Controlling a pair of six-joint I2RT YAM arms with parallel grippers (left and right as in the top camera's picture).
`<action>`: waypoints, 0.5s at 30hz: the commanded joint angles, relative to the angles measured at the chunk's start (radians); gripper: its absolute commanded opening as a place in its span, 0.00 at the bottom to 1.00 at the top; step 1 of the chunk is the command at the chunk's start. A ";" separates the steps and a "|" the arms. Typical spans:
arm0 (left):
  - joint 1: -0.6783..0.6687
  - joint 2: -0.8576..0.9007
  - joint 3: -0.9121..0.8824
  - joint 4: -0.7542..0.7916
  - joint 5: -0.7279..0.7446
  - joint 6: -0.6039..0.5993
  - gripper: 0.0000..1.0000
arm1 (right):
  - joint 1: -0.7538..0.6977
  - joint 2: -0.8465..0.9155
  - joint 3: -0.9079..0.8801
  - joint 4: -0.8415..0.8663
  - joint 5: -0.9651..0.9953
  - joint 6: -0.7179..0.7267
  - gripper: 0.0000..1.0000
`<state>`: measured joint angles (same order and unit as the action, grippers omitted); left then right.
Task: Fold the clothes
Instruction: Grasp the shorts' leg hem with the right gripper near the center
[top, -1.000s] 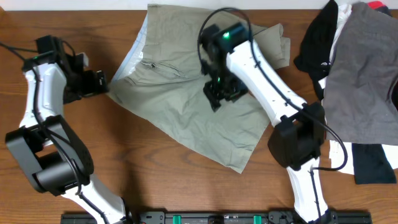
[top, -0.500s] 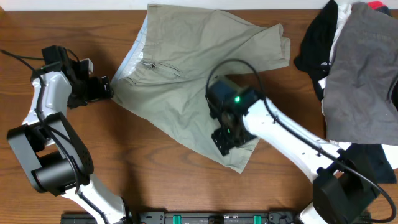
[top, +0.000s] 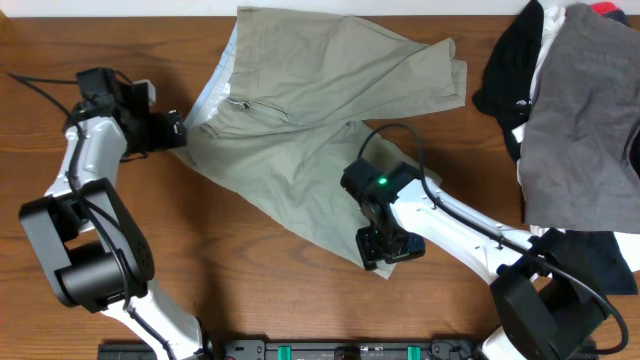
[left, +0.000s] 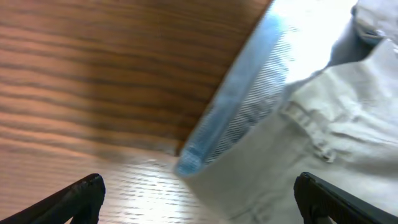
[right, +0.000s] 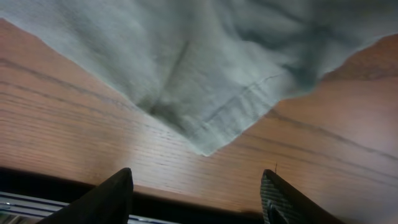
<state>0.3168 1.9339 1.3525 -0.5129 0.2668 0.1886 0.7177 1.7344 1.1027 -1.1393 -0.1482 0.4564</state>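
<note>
The light khaki-green shorts lie spread out on the wooden table, waistband to the left and one hem corner pointing at the front edge. My left gripper is open at the waistband corner. In the left wrist view the blue-striped waistband lining and khaki cloth lie just ahead of the open left gripper. My right gripper hovers over the front hem corner. The right wrist view shows that corner ahead of the open right gripper, with nothing between its fingers.
A pile of other garments fills the right side: grey cloth, black cloth and white cloth, with more black nearer the front. A dark rail runs along the table's front edge.
My right arm has swung from the middle of the shorts down to the front hem corner. My left gripper has edged up and right, closer to the waistband corner.
</note>
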 joint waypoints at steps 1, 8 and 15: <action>-0.022 0.032 -0.008 0.003 0.009 0.028 0.98 | 0.042 -0.014 -0.020 0.028 -0.036 0.005 0.64; -0.055 0.114 -0.008 0.008 -0.010 0.027 1.00 | 0.076 -0.014 -0.095 0.134 -0.032 0.009 0.66; -0.055 0.145 -0.008 0.019 -0.016 0.014 0.95 | 0.072 -0.014 -0.192 0.231 0.043 0.052 0.63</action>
<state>0.2607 2.0460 1.3521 -0.4915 0.2546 0.2081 0.7849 1.7344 0.9440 -0.9253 -0.1524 0.4683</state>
